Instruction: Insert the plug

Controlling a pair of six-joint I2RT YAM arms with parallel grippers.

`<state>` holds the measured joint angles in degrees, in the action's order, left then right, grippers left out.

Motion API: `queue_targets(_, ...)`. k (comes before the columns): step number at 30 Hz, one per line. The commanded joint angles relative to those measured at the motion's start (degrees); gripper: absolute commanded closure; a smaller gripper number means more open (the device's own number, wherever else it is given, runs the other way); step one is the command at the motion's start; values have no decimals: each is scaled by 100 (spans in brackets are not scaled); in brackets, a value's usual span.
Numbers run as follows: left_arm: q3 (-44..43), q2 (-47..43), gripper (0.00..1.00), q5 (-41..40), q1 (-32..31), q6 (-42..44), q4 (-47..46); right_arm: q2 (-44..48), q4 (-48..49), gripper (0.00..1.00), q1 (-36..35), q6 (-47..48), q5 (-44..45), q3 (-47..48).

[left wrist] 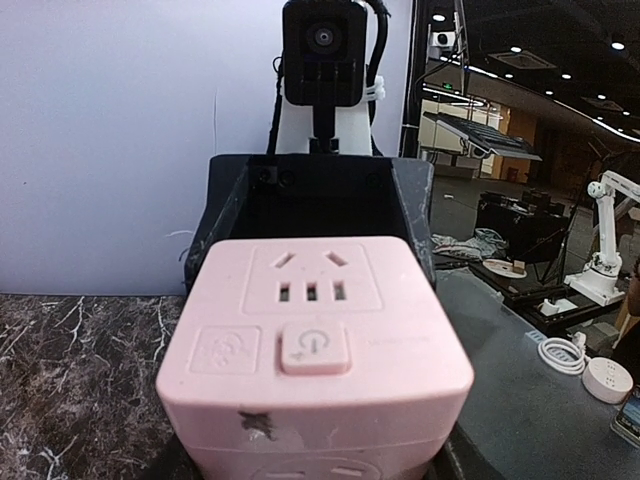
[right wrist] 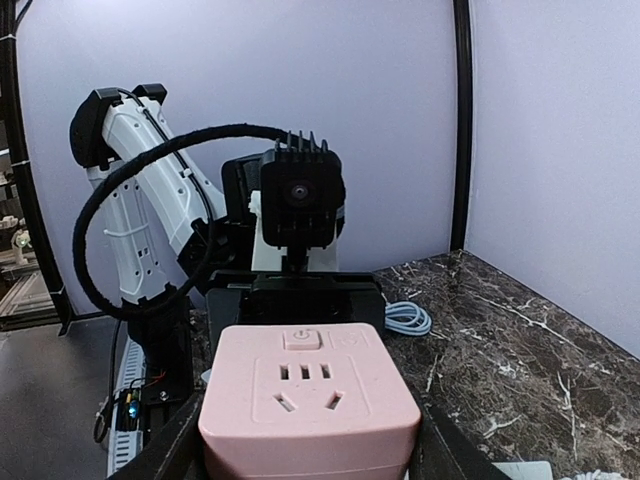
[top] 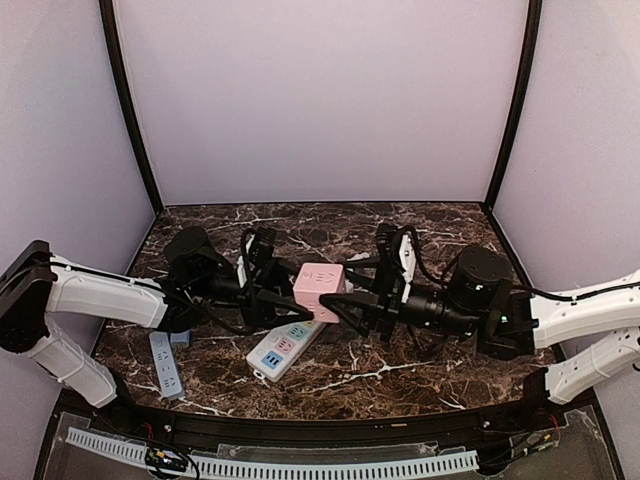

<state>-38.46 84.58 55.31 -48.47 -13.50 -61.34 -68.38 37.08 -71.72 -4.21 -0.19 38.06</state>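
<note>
A pink cube socket point(top: 320, 289) hangs well above the marble table between my two arms. Whether it has plug pins I cannot tell; its underside is hidden. My left gripper point(top: 290, 300) reaches in from the left. In the left wrist view the cube point(left wrist: 312, 330) fills the space between its dark fingers point(left wrist: 172, 466), which press its sides. My right gripper point(top: 337, 303) comes from the right and is opening around the same cube point(right wrist: 308, 395), one finger point(right wrist: 176, 445) along each flank. A white power strip point(top: 285, 346) with coloured sockets lies on the table under the cube.
A grey-blue power strip point(top: 166, 364) lies at the front left near the left arm. A coiled pale blue cable point(right wrist: 406, 318) rests on the marble point(right wrist: 520, 350) behind the cube. Purple walls close in the back and sides.
</note>
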Motion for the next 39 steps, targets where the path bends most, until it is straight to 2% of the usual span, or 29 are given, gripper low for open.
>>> queue_targets(1, -260, -379, 90, 251, 18, 823, 1527, 409, -1789, 35, -54, 17, -7, 609)
queue_targets(3, -354, -519, 91, 197, 15, 1379, 2391, 580, -2836, 16, -60, 4, -2, 972)
queue_targets(6, -455, -640, 97, 107, 13, 1929, 3309, 742, -4092, 6, -56, 60, 132, 1654)
queue_targets(12, -717, -706, 99, 148, 13, 2407, 4079, 611, -5562, 5, -52, 184, -254, 2794)
queue_targets(20, -936, -787, 99, 283, 13, 2894, 4949, -449, -6918, 3, 4, -21, -463, 3660)
queue_targets(33, -968, -775, 99, 279, 14, 3053, 5168, -1443, -7238, 3, 184, -5, -1075, 4196)
queue_targets(39, -979, -761, 99, 256, 14, 3107, 5228, -1666, -7229, 12, 306, -11, -1324, 4288)
